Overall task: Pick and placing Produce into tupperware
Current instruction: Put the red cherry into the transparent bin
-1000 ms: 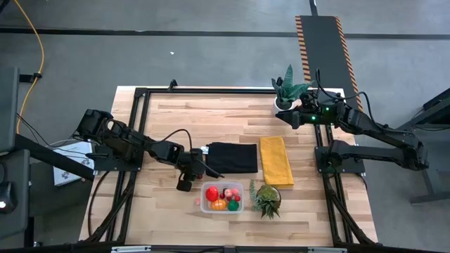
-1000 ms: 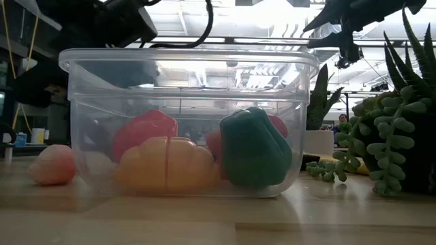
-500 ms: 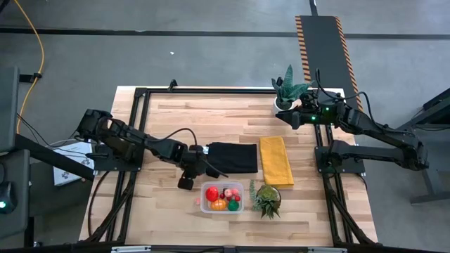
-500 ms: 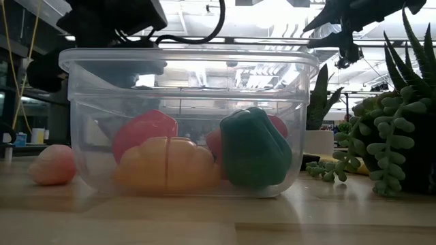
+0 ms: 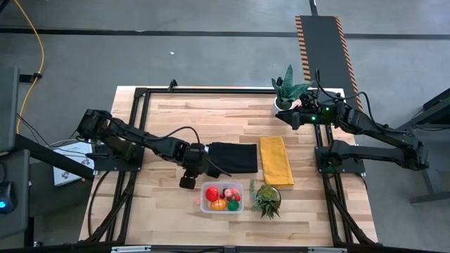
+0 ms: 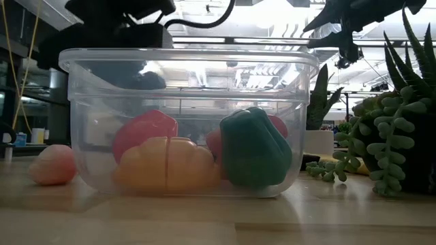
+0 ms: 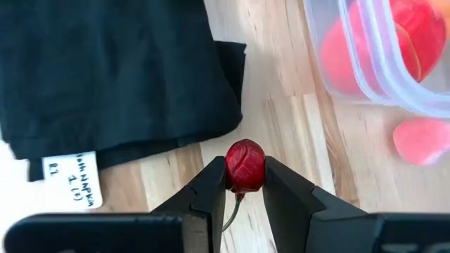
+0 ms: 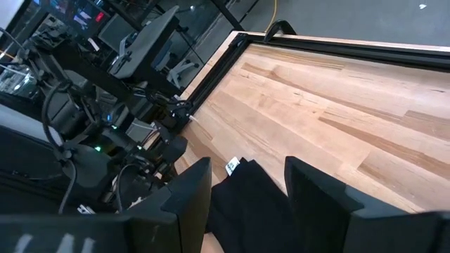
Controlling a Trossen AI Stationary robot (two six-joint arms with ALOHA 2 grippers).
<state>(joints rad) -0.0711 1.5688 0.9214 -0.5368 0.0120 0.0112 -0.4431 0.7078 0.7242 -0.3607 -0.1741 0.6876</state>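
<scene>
Left hand (image 7: 245, 184): closed on a small dark red berry (image 7: 245, 166), held above the bench (image 7: 295, 133) beside the black cloth (image 7: 105, 70).
Tupperware (image 5: 222, 197): just beside the left hand; red, orange and green produce inside.
Pink piece (image 7: 420, 140): on the bench, just outside the tub.
Right hand (image 8: 246, 190): fingers apart, empty, at the far corner near a potted plant (image 5: 287, 88).

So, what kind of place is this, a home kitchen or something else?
Probably a robotics lab or workshop, not a kitchen. The wooden table stands on a bare grey floor crossed by a striped hazard strip, and the low view looks past the clear tub to ceiling strip lights.
</scene>
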